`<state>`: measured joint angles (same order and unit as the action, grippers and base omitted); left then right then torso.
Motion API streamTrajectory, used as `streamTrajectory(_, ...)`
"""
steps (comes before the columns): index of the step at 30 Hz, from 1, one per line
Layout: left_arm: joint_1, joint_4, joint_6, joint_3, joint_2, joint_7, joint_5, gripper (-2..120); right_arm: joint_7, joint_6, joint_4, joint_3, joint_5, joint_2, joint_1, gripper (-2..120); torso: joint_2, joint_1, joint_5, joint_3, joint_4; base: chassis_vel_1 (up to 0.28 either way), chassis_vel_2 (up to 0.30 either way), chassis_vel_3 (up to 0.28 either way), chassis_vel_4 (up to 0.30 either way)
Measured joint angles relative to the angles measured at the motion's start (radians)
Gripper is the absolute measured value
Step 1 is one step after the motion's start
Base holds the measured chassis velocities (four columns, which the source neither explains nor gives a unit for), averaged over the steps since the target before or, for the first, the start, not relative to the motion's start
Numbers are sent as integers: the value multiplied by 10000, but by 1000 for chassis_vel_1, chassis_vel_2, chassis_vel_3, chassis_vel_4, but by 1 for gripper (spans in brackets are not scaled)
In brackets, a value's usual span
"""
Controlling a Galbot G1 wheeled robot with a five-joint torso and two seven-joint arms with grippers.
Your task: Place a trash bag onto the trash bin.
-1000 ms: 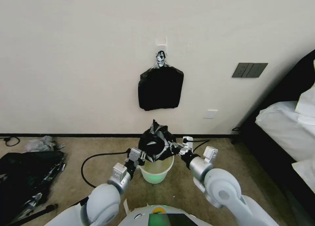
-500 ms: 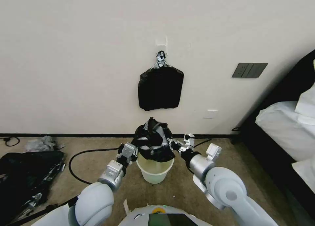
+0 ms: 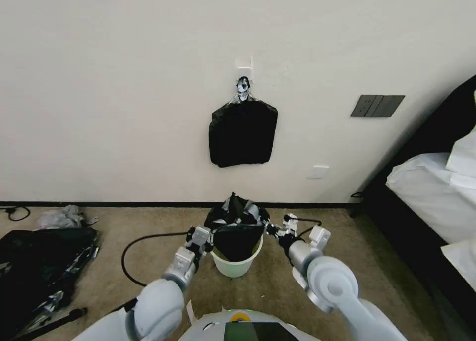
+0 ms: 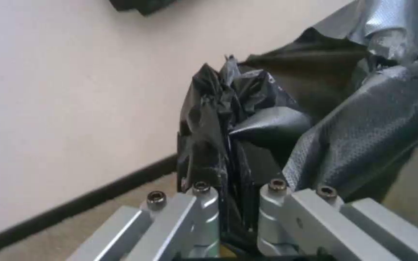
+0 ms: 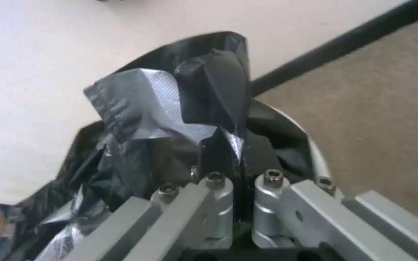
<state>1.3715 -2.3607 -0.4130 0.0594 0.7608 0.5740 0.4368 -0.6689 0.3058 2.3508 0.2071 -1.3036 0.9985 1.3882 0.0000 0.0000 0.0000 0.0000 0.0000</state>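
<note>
Two robot arms reach forward to a small cream-white trash bin standing on a carpeted floor near a pale wall. The left claw sits just beside the bin's left rim, and the right claw just beside its right rim, so the bin lies between them.

Each claw is closed tight on a pinch of the trash bag. In the left wrist view, the left claw has a crumpled fold of the trash bag clamped between its two fingers. In the right wrist view, the right claw nips a thin edge of the trash bag, with the trash bin rim curving just beyond it.

The glossy black plastic is stretched from claw to claw across the mouth of the bin. Much of it hangs down inside, while a bunched peak rises above the far rim.

Progress, as a judgement: the bag appears lowered into the bin, but its edge does not yet look folded over the rim all round, and both claws have yet to let go.

Counted: one bin, one bag in hand, two claws. One flat black bundle of bags hangs on the wall, well above and beyond both claws.
</note>
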Motion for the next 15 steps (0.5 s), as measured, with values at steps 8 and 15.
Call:
streamTrajectory(8,225,-116,446,709,-330,587,-340,7,-58,-192,587,-220,541,-1056,978,0,0,0,-2,0,-2,0,0,0,0)
streamTrajectory(15,1327,-666,390,357,-1102,1089,-254,7,-502,-167,1227,-433,288,-1809,1384,0,0,0,0,0,1,0,0,0,0)
